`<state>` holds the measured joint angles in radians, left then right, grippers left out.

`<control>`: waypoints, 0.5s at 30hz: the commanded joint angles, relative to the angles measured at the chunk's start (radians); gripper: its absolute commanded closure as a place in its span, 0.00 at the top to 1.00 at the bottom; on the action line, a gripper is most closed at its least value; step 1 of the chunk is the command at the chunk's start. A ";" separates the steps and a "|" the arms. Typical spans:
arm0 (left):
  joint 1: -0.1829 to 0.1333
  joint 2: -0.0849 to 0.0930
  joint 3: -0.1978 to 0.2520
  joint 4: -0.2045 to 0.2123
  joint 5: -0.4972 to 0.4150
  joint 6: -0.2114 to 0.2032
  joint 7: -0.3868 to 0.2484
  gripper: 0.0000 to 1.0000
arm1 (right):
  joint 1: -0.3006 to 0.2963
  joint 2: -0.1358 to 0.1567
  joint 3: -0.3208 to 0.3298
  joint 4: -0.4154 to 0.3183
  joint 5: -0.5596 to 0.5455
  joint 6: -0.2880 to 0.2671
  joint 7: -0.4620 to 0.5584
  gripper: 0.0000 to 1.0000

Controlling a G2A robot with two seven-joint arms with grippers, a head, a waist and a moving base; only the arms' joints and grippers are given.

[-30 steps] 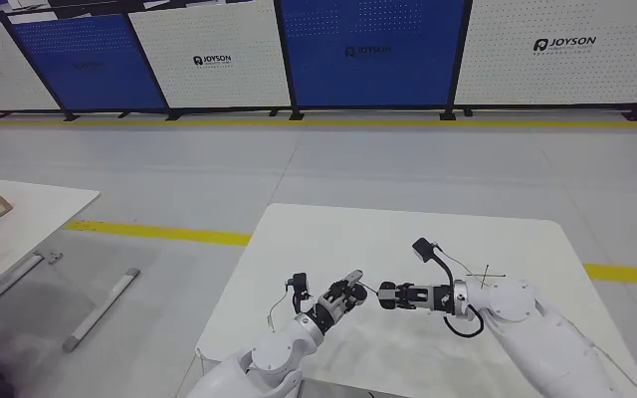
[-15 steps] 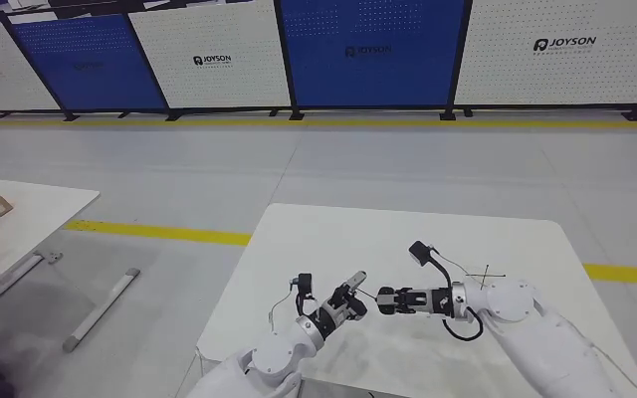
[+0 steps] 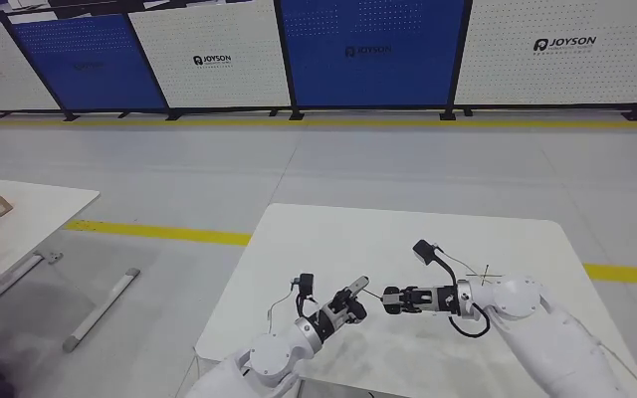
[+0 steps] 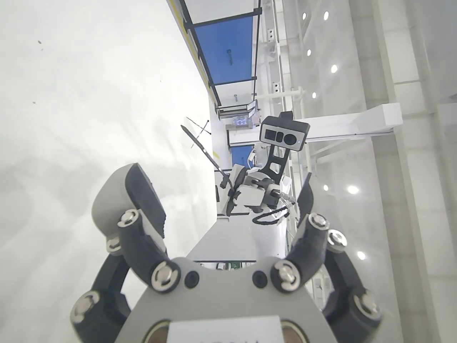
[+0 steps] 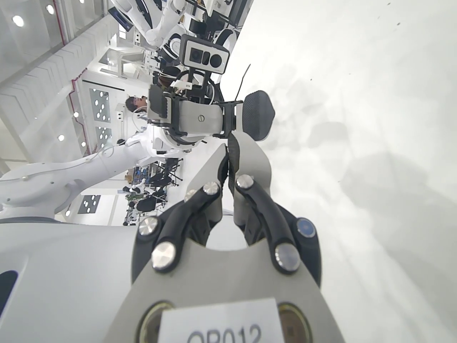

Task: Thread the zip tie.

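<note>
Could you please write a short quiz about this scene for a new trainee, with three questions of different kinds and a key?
1. True or false: the left hand is open.
2. Which hand holds the zip tie? A) left B) right C) neither
3. Fill in: two thin crossed strips lie on the white ____.
Key: 1 true. 2 B, the right hand is shut on it. 3 table.

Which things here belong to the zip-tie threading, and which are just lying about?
In the job: thin black zip tie, pinched in the shut right gripper; open left gripper facing it.
Lying about: crossed thin black strips on the white table, beside the right arm.
</note>
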<state>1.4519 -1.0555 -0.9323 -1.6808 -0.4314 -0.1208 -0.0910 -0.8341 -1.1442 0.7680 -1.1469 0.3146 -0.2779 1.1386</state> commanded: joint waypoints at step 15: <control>-0.007 -0.011 0.009 0.020 -0.007 -0.026 -0.011 1.00 | 0.000 0.000 0.000 0.000 0.000 0.000 0.000 0.00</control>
<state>1.4440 -1.0659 -0.9252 -1.6620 -0.4467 -0.1382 -0.0962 -0.8341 -1.1442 0.7680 -1.1469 0.3146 -0.2779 1.1386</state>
